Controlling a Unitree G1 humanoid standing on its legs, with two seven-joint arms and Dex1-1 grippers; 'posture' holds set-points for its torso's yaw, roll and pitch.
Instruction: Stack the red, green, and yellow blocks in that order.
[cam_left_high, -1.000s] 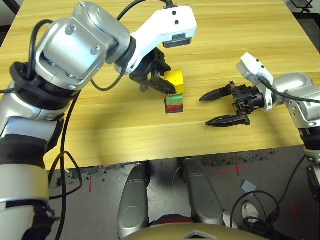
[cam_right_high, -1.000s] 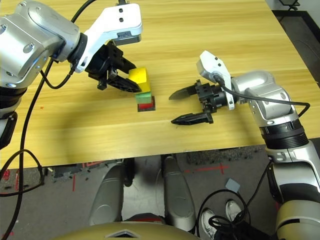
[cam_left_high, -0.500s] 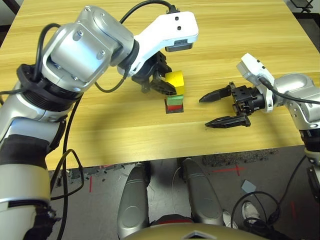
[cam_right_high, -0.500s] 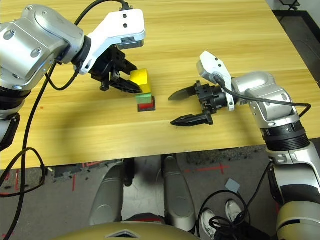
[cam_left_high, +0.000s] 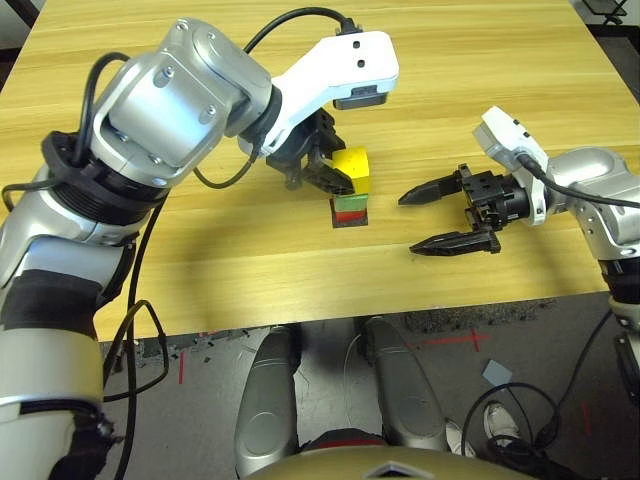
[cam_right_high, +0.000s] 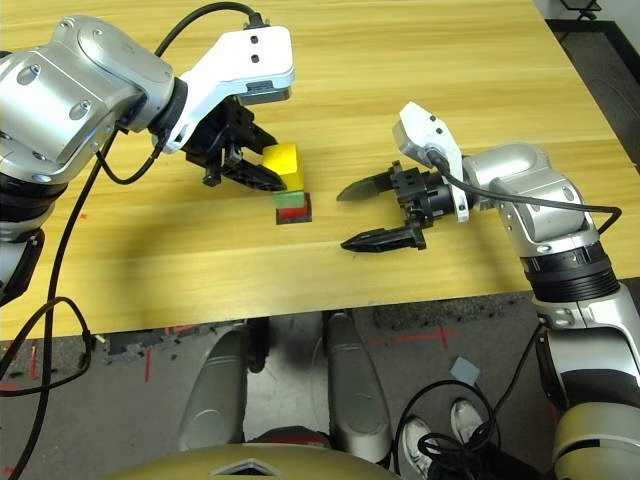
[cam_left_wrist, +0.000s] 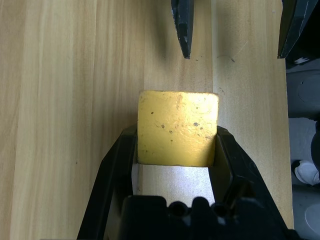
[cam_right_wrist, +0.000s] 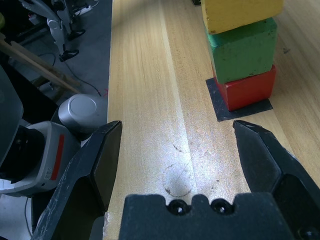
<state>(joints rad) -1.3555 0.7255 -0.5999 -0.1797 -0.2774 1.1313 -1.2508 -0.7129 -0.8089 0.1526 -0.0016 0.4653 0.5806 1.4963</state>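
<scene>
The left gripper (cam_left_wrist: 176, 150) keeps its fingers clamped on the bright yellow matte cube (cam_left_high: 352, 168), which sits on the pale green cube (cam_left_high: 349, 200), over the bright red cube (cam_left_high: 349, 214) on the flat black patch (cam_right_wrist: 220, 106) mid-table. The yellow cube has come down slightly over the last second, so the stack looks complete and only letting go remains. Right of it, the right gripper (cam_left_high: 437, 217) hangs wide open and empty.

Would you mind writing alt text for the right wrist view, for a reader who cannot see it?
A three-block stack stands on a black square patch on the wooden table: red block at the bottom, green block in the middle, yellow block on top. The open right gripper faces it, holding nothing.
</scene>
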